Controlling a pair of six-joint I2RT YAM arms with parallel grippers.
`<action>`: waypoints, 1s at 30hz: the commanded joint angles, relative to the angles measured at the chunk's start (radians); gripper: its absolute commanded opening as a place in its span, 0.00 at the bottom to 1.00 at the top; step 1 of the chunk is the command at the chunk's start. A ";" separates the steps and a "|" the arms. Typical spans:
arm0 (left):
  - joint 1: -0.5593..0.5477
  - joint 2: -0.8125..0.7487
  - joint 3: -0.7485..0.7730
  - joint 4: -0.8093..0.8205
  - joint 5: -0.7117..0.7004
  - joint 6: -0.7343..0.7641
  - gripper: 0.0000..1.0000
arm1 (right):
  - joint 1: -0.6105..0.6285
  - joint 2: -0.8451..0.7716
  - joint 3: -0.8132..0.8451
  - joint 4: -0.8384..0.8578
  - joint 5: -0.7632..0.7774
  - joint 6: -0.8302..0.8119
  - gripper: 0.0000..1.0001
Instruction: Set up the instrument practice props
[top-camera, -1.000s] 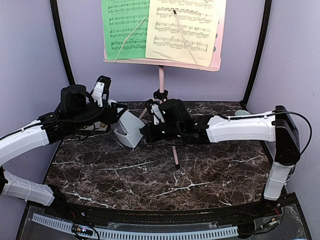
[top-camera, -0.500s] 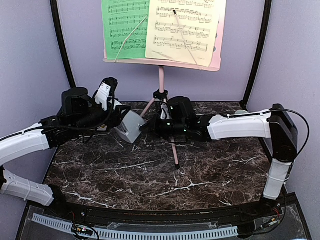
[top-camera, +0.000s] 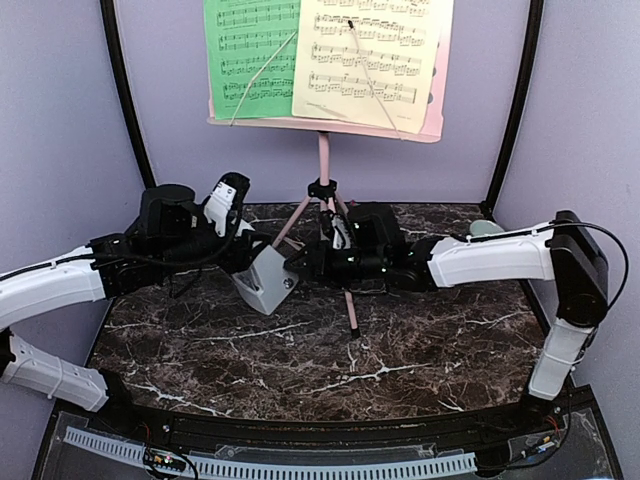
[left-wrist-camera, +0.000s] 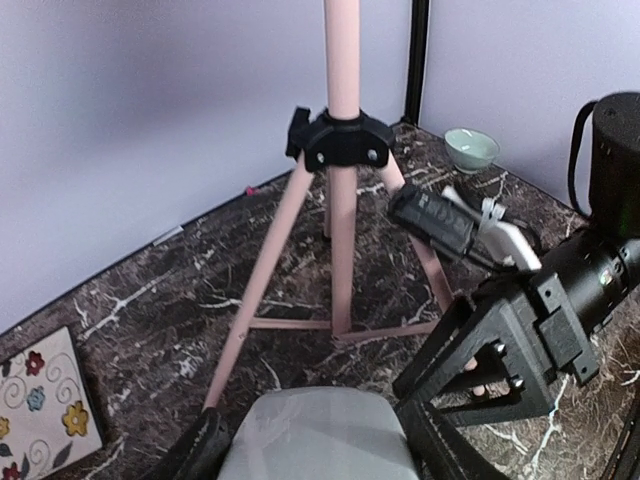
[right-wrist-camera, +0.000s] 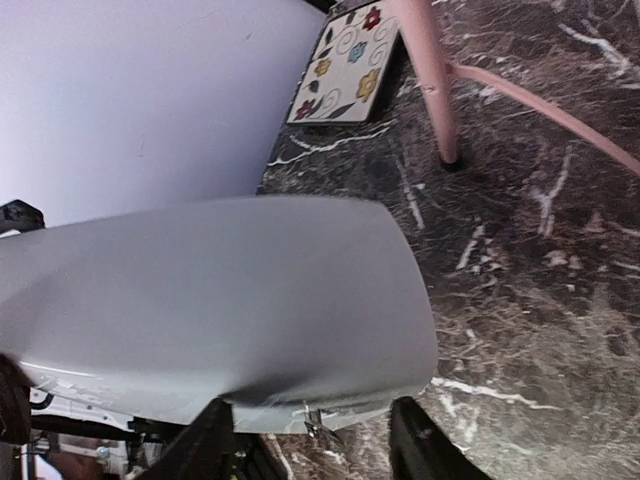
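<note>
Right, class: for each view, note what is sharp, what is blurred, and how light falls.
Top external view: soft, even light; green and pale-yellow sheet-music pages legible. Left wrist view: pink tripod music stand crisp, small grey-white pyramid metronome soft at the bottom edge. Right wrist view: that metronome looms blurred; dark marble tabletop sharper.
</note>
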 joint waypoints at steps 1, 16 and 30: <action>-0.015 0.051 0.074 0.014 0.065 -0.089 0.00 | -0.020 -0.113 -0.034 -0.117 0.011 -0.264 0.63; -0.023 0.229 0.094 0.112 0.144 -0.135 0.00 | -0.006 -0.384 -0.217 -0.172 0.093 -0.417 0.90; -0.084 0.380 0.126 0.139 0.168 -0.038 0.44 | -0.007 -0.437 -0.218 -0.234 0.190 -0.440 0.94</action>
